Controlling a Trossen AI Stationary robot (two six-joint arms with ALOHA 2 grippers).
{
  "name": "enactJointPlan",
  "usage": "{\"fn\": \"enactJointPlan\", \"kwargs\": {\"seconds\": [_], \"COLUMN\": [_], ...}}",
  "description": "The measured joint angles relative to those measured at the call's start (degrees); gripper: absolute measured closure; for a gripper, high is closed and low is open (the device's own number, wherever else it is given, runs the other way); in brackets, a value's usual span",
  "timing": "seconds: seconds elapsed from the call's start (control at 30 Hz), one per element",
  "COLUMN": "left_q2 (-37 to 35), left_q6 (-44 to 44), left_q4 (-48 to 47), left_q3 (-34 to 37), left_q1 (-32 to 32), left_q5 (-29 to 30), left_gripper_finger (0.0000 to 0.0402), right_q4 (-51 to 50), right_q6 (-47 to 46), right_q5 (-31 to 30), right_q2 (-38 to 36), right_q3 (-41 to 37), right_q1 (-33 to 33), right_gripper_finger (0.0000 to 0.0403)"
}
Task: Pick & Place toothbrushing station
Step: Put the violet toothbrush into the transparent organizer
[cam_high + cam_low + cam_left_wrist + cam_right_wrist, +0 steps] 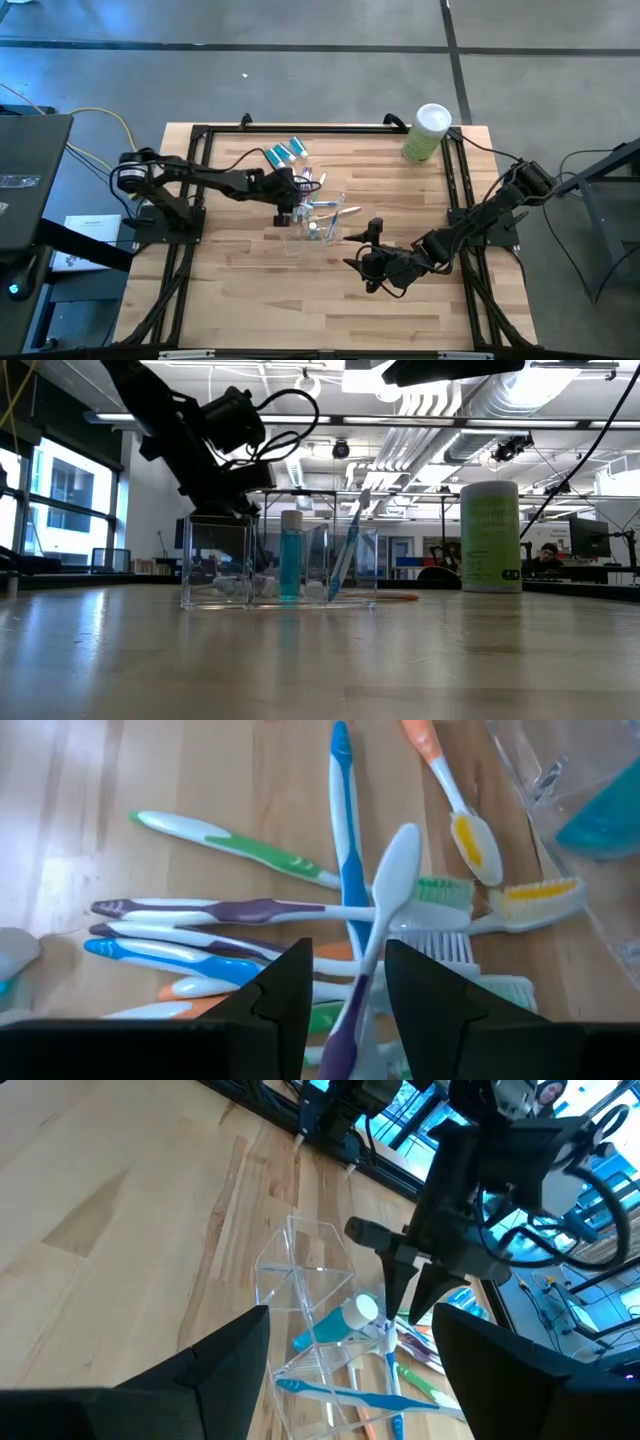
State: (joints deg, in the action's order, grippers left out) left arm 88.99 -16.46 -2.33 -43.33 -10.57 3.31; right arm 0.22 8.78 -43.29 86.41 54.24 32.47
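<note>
Centrally, left gripper (345, 1005) jaws part open around a white-purple toothbrush (372, 945), right gripper (350, 1370) jaws wide, open tabletop (250, 290) nearby.

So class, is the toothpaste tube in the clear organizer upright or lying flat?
Upright: the toothpaste tube stands vertically, white cap on top, inside the clear organizer.

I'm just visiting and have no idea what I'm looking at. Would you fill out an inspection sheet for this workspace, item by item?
Surface: wooden table in a black frame.
Job's things: clear organizer holding a teal toothpaste tube and a blue toothbrush; loose toothbrushes lying on the wood; more toothpaste tubes near the far edge.
Clutter: light-green canister with a white lid at the far right corner.
Grippers: left gripper part open around a purple-and-white toothbrush, above the pile; right gripper open, empty, nearer the front edge.
Cables: yellow cable on the floor, left of the table.
Surroundings: person at a distant desk.
</note>
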Motion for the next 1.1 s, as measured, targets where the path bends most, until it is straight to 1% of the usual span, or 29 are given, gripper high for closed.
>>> {"fn": "enactJointPlan", "kwargs": {"seconds": [0.1,0.23,0.33,0.43,0.53,0.6,0.63,0.77,0.87,1.03,1.1], "left_q2": [0.7,1.3,1.7,1.8,1.9,1.9,1.9,1.9,1.9,1.3,0.8], "left_q6": [-0.6,1.2,0.5,-0.1,0.5,0.7,0.7,-0.8,-0.4,-0.2,-0.2], "left_q4": [0.2,0.2,0.2,0.2,0.0,-0.1,-0.1,-0.1,0.0,0.5,0.4], "left_q3": [0.0,0.0,0.0,0.0,0.0,0.0,0.0,0.0,0.0,0.0,0.1], "left_q1": [0.0,0.0,0.0,0.0,0.0,0.0,0.0,0.0,0.4,2.6,3.5], "left_q5": [0.1,0.1,0.1,0.5,2.8,3.1,3.2,3.2,3.5,8.6,9.3], "left_gripper_finger": [0.0279,0.0280,0.0291,0.0318,0.0357,0.0384,0.0389,0.0392,0.0394,0.0395,0.0395], "right_q4": [0.0,0.0,0.0,0.0,0.0,0.0,0.0,-0.1,0.0,0.0,0.0], "right_q6": [0.0,-0.1,-0.1,-0.1,-0.1,-0.1,-0.1,-0.1,-0.1,0.0,-0.1], "right_q5": [0.0,0.0,0.0,0.0,0.0,0.0,0.0,0.0,0.0,0.0,0.0], "right_q2": [0.0,0.0,0.0,0.0,0.0,0.0,0.0,0.0,0.0,0.0,0.0], "right_q3": [0.0,0.0,0.0,0.0,0.0,0.0,0.0,0.0,0.0,0.0,0.0], "right_q1": [0.0,0.0,0.0,0.0,0.0,0.0,0.0,0.0,0.0,-0.3,-0.8], "right_gripper_finger": [0.0130,0.0130,0.0130,0.0130,0.0130,0.0130,0.0130,0.0130,0.0130,0.0130,0.0130]}}
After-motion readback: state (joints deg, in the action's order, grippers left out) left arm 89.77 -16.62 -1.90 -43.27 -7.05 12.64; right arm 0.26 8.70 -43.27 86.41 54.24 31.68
